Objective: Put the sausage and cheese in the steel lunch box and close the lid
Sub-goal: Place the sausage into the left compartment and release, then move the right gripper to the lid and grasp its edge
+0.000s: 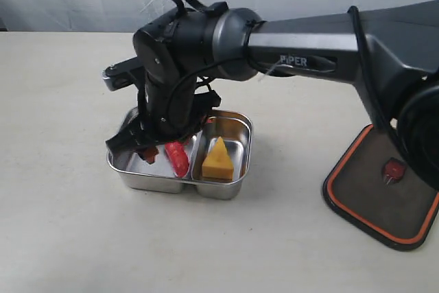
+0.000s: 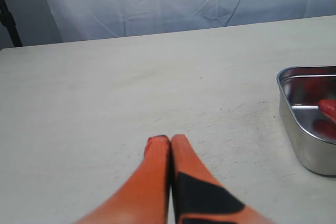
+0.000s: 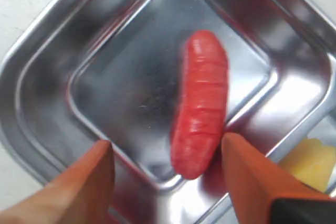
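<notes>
on the pale table the steel lunch box holds the sausage in one compartment, the cheese in the other. the right gripper is spread around the sausage; the left gripper is pressed together.

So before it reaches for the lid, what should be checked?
1. Sausage lying inside the steel lunch box: ok.
2. Cheese in the other compartment: ok.
3. Right jaws open, not gripping the sausage: ok.
4. Cheese tip below the rim, so the lid can seat: cannot tell.
5. Lid lying flat beside the box, nothing on it: ok.
6. Left jaws shut, clear of the box: ok.
</notes>
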{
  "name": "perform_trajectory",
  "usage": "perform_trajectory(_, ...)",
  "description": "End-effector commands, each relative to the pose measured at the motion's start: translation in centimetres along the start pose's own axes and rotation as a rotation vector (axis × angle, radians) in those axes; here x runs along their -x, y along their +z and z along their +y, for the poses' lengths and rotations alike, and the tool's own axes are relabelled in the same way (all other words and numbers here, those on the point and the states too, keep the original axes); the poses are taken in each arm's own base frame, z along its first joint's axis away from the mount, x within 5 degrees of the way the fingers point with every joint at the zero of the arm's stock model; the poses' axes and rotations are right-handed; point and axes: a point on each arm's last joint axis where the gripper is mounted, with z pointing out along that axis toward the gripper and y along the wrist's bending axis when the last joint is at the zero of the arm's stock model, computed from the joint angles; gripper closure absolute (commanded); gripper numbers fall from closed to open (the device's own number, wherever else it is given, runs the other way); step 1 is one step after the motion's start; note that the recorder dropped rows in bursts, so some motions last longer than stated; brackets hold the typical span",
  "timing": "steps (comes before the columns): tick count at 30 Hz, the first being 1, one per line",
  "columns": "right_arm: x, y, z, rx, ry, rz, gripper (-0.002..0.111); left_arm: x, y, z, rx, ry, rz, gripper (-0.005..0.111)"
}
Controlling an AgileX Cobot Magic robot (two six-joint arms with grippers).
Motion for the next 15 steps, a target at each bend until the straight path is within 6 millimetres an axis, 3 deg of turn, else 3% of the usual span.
perform_trajectory(1, 0.0, -5.2, 0.0, 0.033, 0.022, -0.025, 0.055, 0.1, 0.0, 0.0, -0.006, 0.002, -0.017, 0.107)
perform_trajectory(4, -2.4, -9.3, -2.1, -0.162, 0.015, 0.063, 0.058, 0.1, 0.0, 0.0, -0.006, 0.002, -0.017, 0.107)
perform_trajectory(6, -5.1, -10.7, -3.8, -0.295, 0.032, 0.083, 0.058, 0.1, 0.0, 0.0, -0.006, 0.002, -0.017, 0.107)
perform_trajectory(11, -10.6, -11.3, -6.0, -0.377, 0.105, 0.077, 0.058, 0.1, 0.0, 0.0, -0.006, 0.002, -0.017, 0.107)
perform_trajectory(15, -13.7, -10.0, -8.5, -0.358, 0.183, 0.054, 0.058, 0.1, 0.0, 0.0, -0.006, 0.002, -0.017, 0.107)
